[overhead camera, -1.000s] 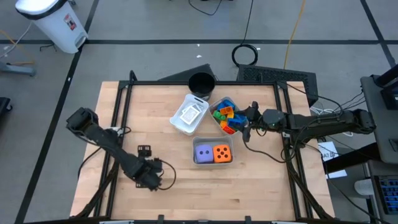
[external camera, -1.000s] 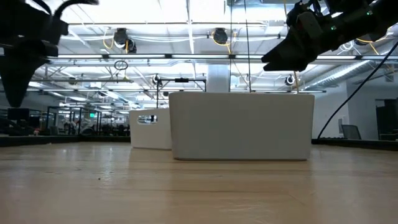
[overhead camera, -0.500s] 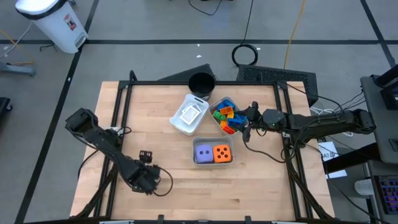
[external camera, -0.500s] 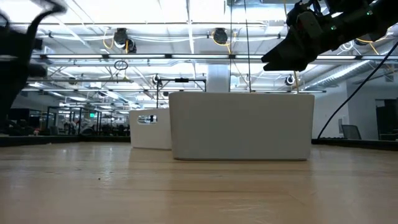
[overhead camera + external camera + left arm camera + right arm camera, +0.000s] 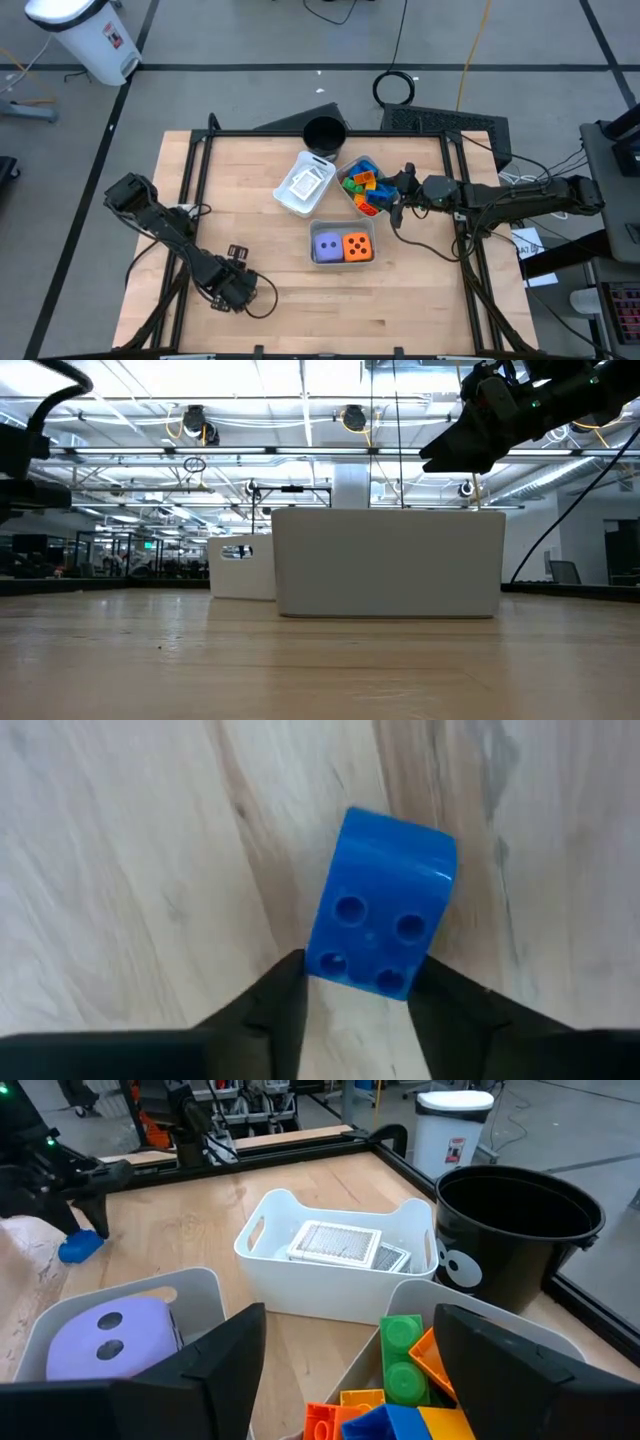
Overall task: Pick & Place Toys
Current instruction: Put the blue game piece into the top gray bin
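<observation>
The left gripper (image 5: pixel 355 995) sits low over the front-left of the wooden table (image 5: pixel 260 215), well in front of and left of the grey tray holding two dice (image 5: pixel 342 246). Its two dark fingers (image 5: pixel 275 1000) are on either side of a small blue plastic block (image 5: pixel 380 900) lying on the bare wood, so I judge it closing on the near end of that block. The block's long axis runs straight away from the claw, tilted slightly, studs-holes face toward the wrist camera, and it is not yet lifted. A second ago the jaws stood wide apart and the arm was a little farther in; now it has shifted toward the table's front and is closing. Beyond the dice tray, the white tray of flat white square tiles (image 5: pixel 305 184) and the tray of mixed coloured blocks (image 5: pixel 360 187) stand together before the black round cup (image 5: pixel 323 134). The right gripper (image 5: pixel 345 1370) hovers above the coloured blocks, fingers apart, holding nothing.
</observation>
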You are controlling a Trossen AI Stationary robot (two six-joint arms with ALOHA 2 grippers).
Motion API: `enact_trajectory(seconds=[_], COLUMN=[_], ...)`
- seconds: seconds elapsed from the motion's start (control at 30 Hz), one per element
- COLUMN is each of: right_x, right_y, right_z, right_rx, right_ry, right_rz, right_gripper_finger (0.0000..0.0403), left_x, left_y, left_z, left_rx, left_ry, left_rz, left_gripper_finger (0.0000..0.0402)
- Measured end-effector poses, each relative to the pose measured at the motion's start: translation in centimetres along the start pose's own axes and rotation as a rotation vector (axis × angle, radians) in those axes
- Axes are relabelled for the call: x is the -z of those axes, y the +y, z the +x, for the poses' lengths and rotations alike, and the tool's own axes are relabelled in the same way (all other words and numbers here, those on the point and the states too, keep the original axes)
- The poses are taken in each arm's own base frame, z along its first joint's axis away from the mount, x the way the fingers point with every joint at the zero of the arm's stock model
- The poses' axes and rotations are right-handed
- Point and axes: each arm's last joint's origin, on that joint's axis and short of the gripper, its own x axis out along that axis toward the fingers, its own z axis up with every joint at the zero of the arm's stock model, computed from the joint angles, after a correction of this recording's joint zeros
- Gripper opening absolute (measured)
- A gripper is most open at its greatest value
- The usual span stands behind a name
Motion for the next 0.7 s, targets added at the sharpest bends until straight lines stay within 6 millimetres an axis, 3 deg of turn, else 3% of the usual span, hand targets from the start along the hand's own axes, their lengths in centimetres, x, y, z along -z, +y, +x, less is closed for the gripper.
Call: enact_trajectory(seconds=[0.1,0.37,0.53,0.6,0.7], right_x=[0.0,0.0,0.0,0.0,0.0], right_y=[0.0,0.0,0.0,0.0,0.0], right_z=[0.0,0.0,0.0,0.0,0.0], right_rx=[0.0,0.0,0.0,0.0,0.0], right_ry=[0.0,0.003,0.002,0.002,0.002], right_rz=[0.0,0.0,0.0,0.0,0.0], right_gripper_finger=[0.0258,0.0258,0.0258,0.0258,0.0258], left_x=[-0.4,-1.1,-1.4,-2.1,-3.9], left_y=[-0.1,0.3,1.0,1.1,0.2], left_z=[0.1,0.1,0.2,0.2,-0.6], left_rx=[-0.003,-0.015,-0.019,0.054,0.285], left_ry=[-0.051,-0.1,-0.118,-0.135,-0.234], left_rz=[-0.016,-0.135,-0.46,-0.565,-0.481], left_gripper_finger=[0.0123,0.007,0.0067,0.0076,0.0078])
